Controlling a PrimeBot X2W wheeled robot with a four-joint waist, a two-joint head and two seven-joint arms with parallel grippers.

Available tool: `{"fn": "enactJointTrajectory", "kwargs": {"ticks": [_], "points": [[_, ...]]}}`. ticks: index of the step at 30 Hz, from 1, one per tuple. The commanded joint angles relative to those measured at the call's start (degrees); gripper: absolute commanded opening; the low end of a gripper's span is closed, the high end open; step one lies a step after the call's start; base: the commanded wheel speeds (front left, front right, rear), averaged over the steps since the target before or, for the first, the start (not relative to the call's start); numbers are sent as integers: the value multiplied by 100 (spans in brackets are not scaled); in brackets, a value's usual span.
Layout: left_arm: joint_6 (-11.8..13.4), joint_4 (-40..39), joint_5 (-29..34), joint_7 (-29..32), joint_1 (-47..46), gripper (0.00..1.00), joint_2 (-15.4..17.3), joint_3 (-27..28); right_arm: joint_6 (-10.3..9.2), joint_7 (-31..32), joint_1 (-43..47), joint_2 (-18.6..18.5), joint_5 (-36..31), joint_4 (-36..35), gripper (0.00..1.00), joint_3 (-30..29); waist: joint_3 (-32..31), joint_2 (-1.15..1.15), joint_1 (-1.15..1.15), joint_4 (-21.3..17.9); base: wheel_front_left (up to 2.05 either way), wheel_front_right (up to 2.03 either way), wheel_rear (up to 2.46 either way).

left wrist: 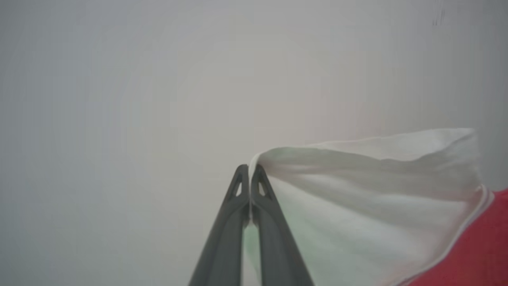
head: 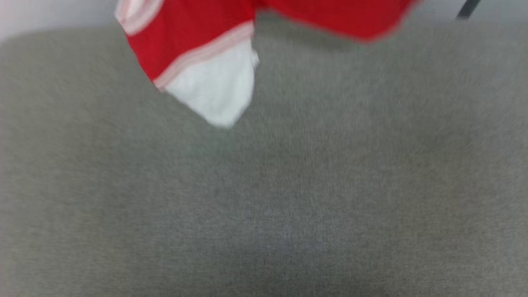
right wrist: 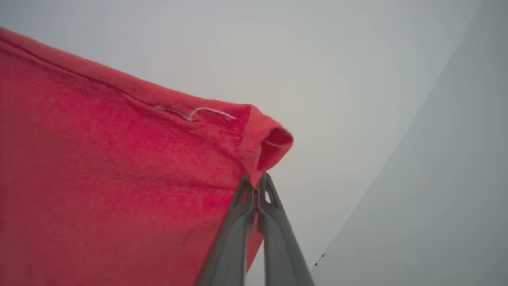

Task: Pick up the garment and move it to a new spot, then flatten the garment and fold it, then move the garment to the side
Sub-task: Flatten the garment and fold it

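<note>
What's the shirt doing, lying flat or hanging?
Hanging. The left claw pinches the shirt by its white sleeve, the right claw by a red corner; it dangles over the grey surface.

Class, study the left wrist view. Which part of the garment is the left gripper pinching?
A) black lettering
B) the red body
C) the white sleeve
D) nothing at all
C: the left gripper is shut on the edge of the white sleeve of the garment.
</note>
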Motion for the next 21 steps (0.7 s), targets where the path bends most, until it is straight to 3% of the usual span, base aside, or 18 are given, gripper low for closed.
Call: {"fn": "enactJointTrajectory", "kwargs": {"ticks": [1,5,8,15,21], "points": [[103,27,82,-265,-235,0,-62,39,-6,-360,-220,68,-262,105,0,-115,1462,0,0,-208,0,0,0],[330,27,32,-1144,-774,0,-257,242,-6,-1375,-684,134,-1111,361,0,-425,2092,0,0,-139,0,0,0],[307,4,-86,-1685,-1076,0,-437,435,-6,-1849,-942,155,-1803,447,0,-741,2499,0,0,-33,0,0,0],[212,-449,-56,-1896,-1390,0,-678,806,-6,-2020,-847,195,-3149,-91,0,-1689,3196,0,0,231,0,0,0],[200,-1199,261,-1886,-724,0,-788,1442,-6,-2024,-226,455,-4081,-634,0,-2739,3606,0,0,346,0,0,0]]}}
